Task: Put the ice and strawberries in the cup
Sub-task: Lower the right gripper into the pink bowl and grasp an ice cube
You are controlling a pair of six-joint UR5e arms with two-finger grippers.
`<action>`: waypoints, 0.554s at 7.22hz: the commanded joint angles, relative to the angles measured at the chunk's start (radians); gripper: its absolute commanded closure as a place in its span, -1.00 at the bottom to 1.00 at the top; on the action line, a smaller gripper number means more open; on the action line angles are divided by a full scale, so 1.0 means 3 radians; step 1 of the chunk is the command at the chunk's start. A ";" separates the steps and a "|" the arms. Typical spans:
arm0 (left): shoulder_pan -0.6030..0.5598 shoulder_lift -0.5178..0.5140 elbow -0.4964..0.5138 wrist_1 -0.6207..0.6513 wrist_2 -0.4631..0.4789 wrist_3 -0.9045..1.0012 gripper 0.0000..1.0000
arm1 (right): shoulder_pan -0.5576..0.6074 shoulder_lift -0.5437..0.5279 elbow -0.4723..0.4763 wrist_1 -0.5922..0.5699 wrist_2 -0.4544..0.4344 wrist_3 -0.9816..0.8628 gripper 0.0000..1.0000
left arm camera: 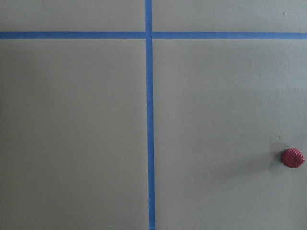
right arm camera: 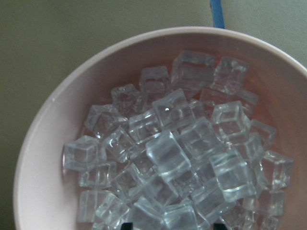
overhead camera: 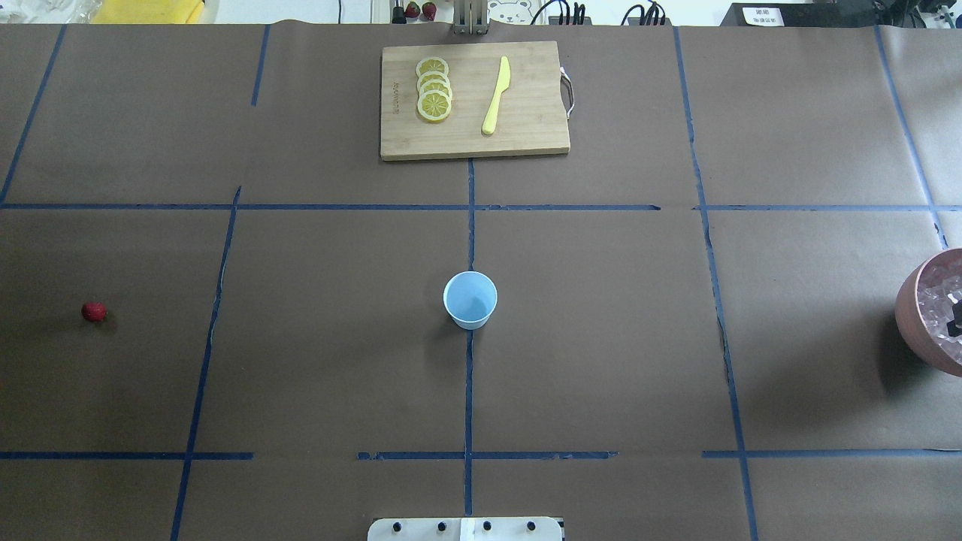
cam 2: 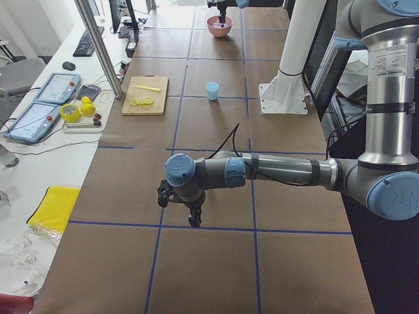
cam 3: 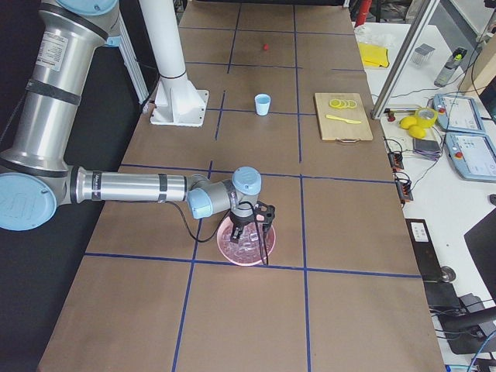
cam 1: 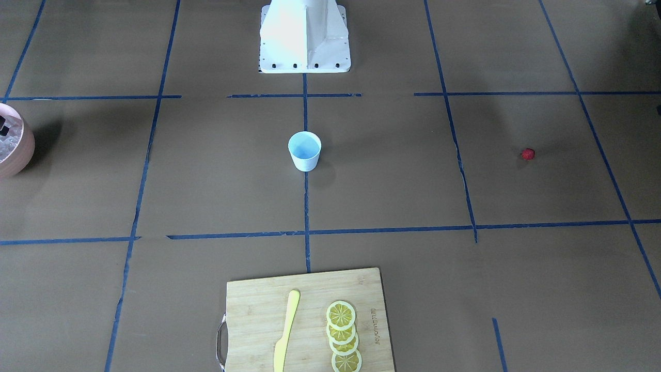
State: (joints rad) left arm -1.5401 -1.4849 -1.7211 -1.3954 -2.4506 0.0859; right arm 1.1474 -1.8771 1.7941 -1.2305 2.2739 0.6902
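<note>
At the middle of the table the cup (overhead camera: 470,300) stands upright on a blue tape line, and its pale blue inside shows. Far to the robot's left the strawberry (overhead camera: 94,311) lies alone on the brown paper, well apart from the cup. The left gripper (cam 2: 193,217) hangs low over the table and points down, with its fingers wide apart. The left wrist view shows the berry at its right edge, well away from a tape cross, and no finger is touching it. On the robot's right side the pink bowl (overhead camera: 913,315) holds the ice (right arm camera: 168,153), a heap of clear cubes. The right gripper (cam 3: 254,232) reaches down into this bowl. Its two dark fingertips (right arm camera: 127,225) stand wide apart at the bottom edge of the right wrist view, with several cubes between them and none clamped.
</note>
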 commanded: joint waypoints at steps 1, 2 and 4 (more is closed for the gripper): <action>0.0000 0.0005 -0.0005 -0.0002 -0.0002 0.0000 -1.00 | 0.0000 0.0004 0.0002 0.0001 -0.0073 0.0005 -0.28; 0.0000 0.0005 -0.0015 -0.0002 -0.0007 0.0000 -1.00 | 0.0005 0.0004 0.0002 0.0001 -0.0079 0.0005 -0.19; 0.0000 0.0015 -0.0046 0.0003 -0.0002 0.0000 -1.00 | 0.0005 -0.0007 -0.0003 -0.0004 -0.0074 0.0005 0.23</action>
State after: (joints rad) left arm -1.5401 -1.4823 -1.7289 -1.3956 -2.4523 0.0859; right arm 1.1487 -1.8768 1.7940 -1.2312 2.2518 0.6918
